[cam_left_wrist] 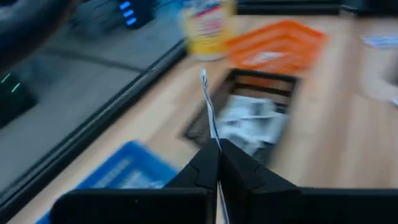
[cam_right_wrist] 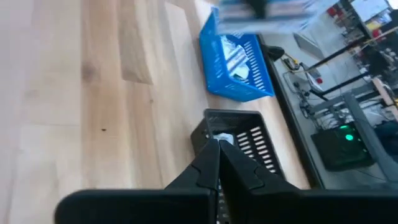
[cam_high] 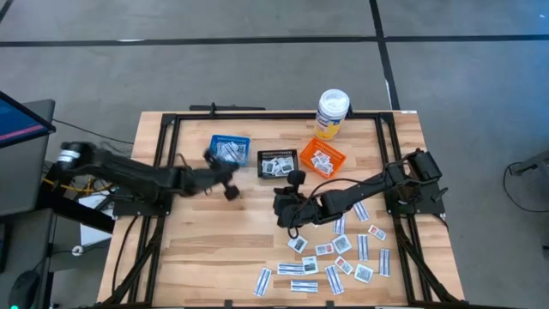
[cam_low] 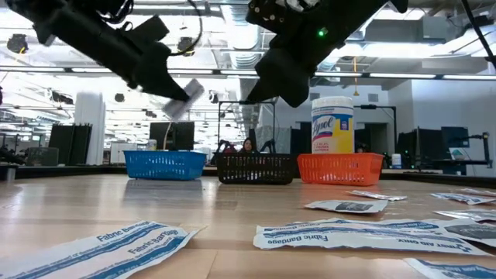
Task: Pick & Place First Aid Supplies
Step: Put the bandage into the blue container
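My left gripper (cam_high: pixel 221 170) hovers by the near side of the blue basket (cam_high: pixel 229 148), shut on a white packet (cam_low: pixel 186 96). My right gripper (cam_high: pixel 280 206) hangs over the table's middle, near the black basket (cam_high: pixel 277 163). It is shut, with nothing visible between its fingers (cam_right_wrist: pixel 217 155). Several more first aid packets (cam_high: pixel 334 253) lie flat on the near right part of the table. Some packets lie inside the blue basket (cam_right_wrist: pixel 233 59), the black basket and the orange basket (cam_high: pixel 322 159). My left gripper pinches the white packet (cam_left_wrist: pixel 208 112) between its two fingers. In the left wrist view the packet is seen edge-on, sticking out beyond the fingertips. It is lifted clear, above the blue basket (cam_low: pixel 165 164) in the low view.
A tall white bottle with a yellow label (cam_high: pixel 332 113) stands at the far edge behind the orange basket. The three baskets sit in a row at the far middle. Bare wood lies at the near left (cam_high: pixel 197 249). A black frame (cam_high: pixel 171 120) runs along the table's edges.
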`<state>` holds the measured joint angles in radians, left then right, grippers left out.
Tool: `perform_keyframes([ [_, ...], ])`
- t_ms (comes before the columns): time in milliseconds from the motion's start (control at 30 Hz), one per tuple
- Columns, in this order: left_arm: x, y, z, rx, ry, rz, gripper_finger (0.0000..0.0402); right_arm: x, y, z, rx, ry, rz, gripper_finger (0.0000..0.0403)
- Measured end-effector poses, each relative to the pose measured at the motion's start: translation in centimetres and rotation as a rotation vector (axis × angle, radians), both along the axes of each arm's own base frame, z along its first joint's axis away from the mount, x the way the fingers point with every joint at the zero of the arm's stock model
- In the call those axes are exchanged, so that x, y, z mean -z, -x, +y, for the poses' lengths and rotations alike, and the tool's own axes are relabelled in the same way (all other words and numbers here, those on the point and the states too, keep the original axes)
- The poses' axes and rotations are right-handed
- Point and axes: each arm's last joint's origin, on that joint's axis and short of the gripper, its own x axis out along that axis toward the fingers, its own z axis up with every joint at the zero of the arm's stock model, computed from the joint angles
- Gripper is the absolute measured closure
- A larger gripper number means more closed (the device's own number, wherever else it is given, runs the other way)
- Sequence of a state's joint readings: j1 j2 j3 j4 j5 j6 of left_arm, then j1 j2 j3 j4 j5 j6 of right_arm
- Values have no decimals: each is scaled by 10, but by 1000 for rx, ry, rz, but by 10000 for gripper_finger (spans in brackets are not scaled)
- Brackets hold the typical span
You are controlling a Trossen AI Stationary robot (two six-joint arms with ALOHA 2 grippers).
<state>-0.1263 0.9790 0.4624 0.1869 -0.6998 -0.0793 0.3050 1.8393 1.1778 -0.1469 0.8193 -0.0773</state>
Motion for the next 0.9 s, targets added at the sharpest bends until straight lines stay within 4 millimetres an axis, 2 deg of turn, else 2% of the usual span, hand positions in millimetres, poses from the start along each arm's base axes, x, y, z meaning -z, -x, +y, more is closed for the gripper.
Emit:
perform_keyframes([
  [100,-7,20,24,-126,50,-4,395,0,-1,1,-14,-16,-4,401],
  [200,-7,33,48,-168,180,-13,392,-1,-2,1,-10,-52,-28,401],
  [300,-1,37,69,-156,333,-22,391,-1,-2,1,-8,-54,-30,401],
  [500,23,39,109,-294,422,79,389,0,-1,1,12,-83,-45,401],
  [733,50,34,127,-367,494,199,339,1,0,2,0,-108,-34,401],
  [900,48,36,127,-395,433,216,304,2,1,2,21,-128,-32,401],
])
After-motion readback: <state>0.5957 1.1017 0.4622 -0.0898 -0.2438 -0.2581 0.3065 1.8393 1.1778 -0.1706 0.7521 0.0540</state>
